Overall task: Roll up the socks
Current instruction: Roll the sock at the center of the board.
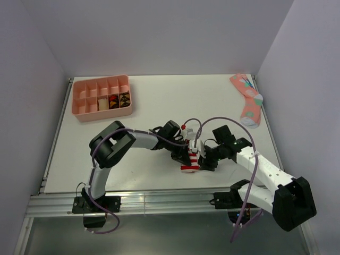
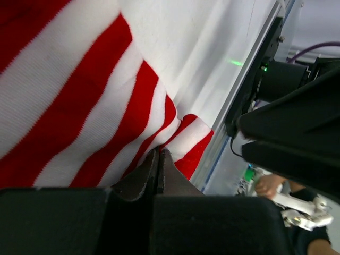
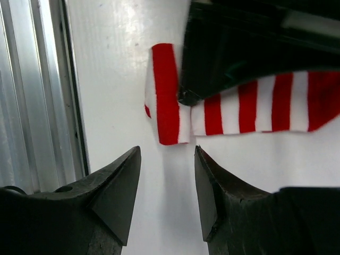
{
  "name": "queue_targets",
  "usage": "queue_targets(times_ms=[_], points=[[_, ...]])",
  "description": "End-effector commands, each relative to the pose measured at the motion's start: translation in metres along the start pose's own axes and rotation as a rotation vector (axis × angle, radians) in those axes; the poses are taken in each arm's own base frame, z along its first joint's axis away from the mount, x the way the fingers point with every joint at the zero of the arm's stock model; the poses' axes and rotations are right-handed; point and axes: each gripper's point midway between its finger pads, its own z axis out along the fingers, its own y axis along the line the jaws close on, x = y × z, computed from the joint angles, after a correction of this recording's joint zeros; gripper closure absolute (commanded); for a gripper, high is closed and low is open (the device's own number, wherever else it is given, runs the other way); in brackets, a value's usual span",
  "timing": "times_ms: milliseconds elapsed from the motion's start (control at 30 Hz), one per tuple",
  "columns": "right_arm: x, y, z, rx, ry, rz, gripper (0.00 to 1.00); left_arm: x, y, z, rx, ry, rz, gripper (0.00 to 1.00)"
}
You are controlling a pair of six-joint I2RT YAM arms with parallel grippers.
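- The striped sock (image 1: 189,161) lies on the table (image 1: 154,101) near its front edge, between the two grippers.
- Left gripper (image 2: 159,158): jaws are pressed together and pinch the sock's cloth, with a crease running into the tips.
- Right gripper (image 3: 167,154): jaws are spread and hold nothing. The sock's folded end lies just ahead of the tips.
- A pink sock (image 1: 247,100) lies at the far right corner.
- A tray (image 1: 77,103) sits at the far left.

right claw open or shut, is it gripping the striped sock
Open. The right claw has its jaws apart, white table showing between them; the striped sock lies just beyond the tips, not gripped.
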Motion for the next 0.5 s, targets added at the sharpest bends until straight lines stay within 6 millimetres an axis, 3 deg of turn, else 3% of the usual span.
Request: queue_targets(times_ms=[0,200,467], points=[[-0.005,-0.002,0.011,0.036,0.005,-0.103,0.48,0.051,0.053,0.003,-0.179,0.157,-0.162,1.00],[0.004,0.000,0.025,0.037,0.058,-0.158,0.48,0.054,0.058,0.005,-0.182,0.191,-0.204,1.00],[-0.004,0.007,0.041,0.049,0.064,-0.230,0.52,0.055,0.062,0.004,-0.174,0.205,-0.242,1.00]])
